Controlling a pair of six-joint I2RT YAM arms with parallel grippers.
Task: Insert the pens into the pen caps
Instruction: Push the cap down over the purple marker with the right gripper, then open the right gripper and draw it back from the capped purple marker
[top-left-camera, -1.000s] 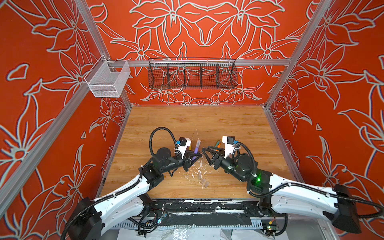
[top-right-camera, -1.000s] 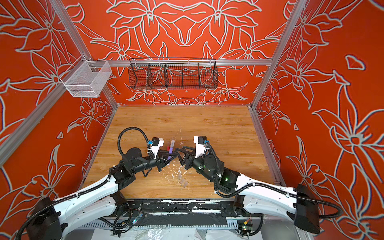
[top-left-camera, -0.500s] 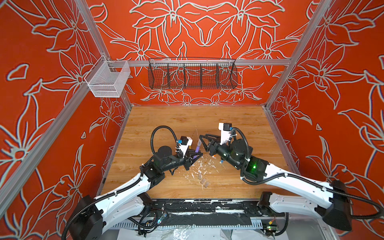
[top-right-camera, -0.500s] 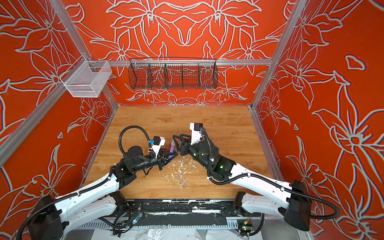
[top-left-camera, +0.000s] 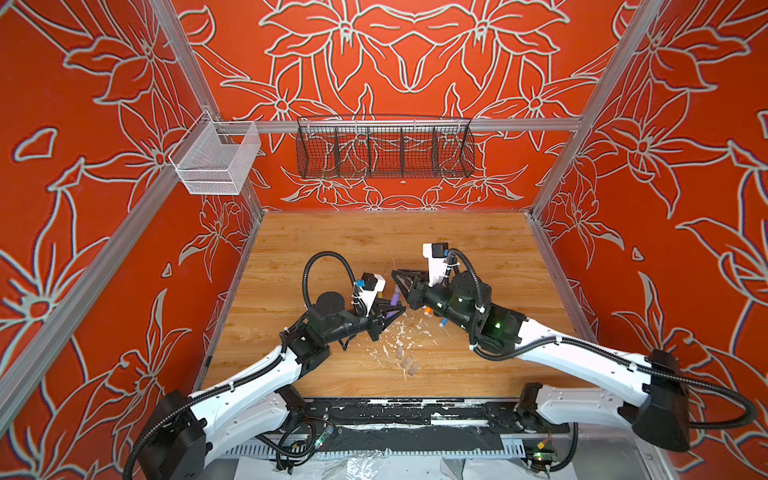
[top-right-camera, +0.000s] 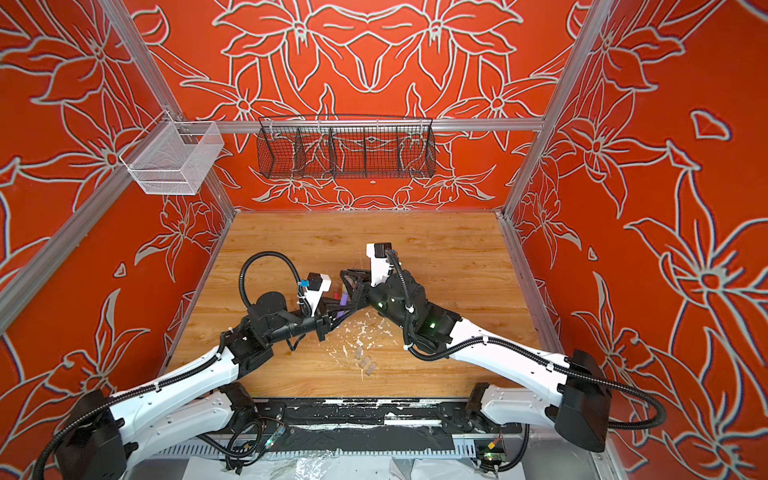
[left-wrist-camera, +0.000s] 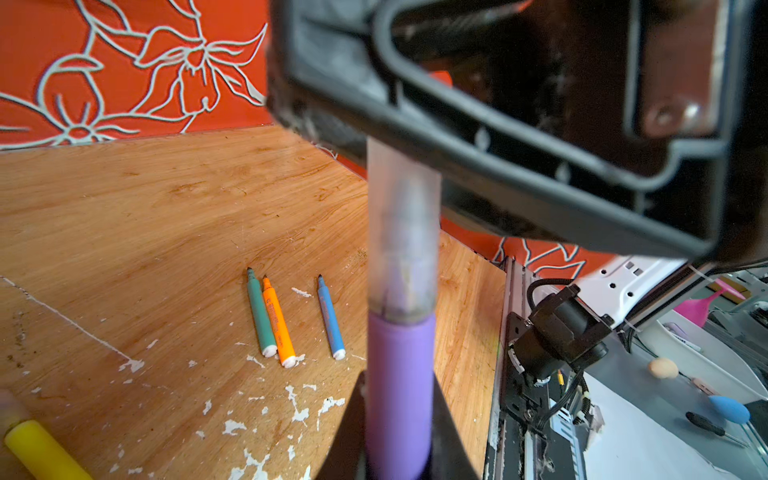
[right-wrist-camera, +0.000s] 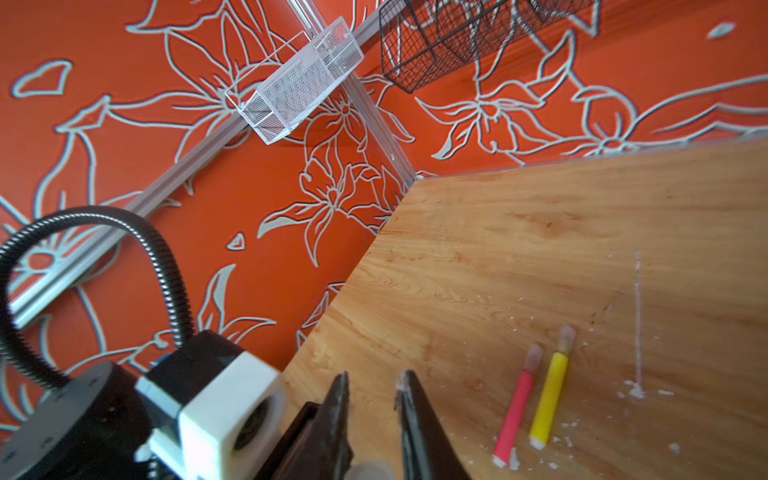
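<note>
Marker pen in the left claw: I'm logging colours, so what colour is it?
Purple marker pen; clearest in left wrist view.

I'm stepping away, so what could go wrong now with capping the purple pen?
The right gripper is closing on the clear cap over the purple pen; retreating without opening could pull it back off. The green pen, orange pen and blue pen lie loose close by and might get swept aside.

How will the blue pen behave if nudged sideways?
The blue pen is a slim round barrel lying flat on the smooth wooden table, so it probably rolls. It looks rigid and likely light. Rolled toward the orange pen, it may bump that into the green pen.
</note>
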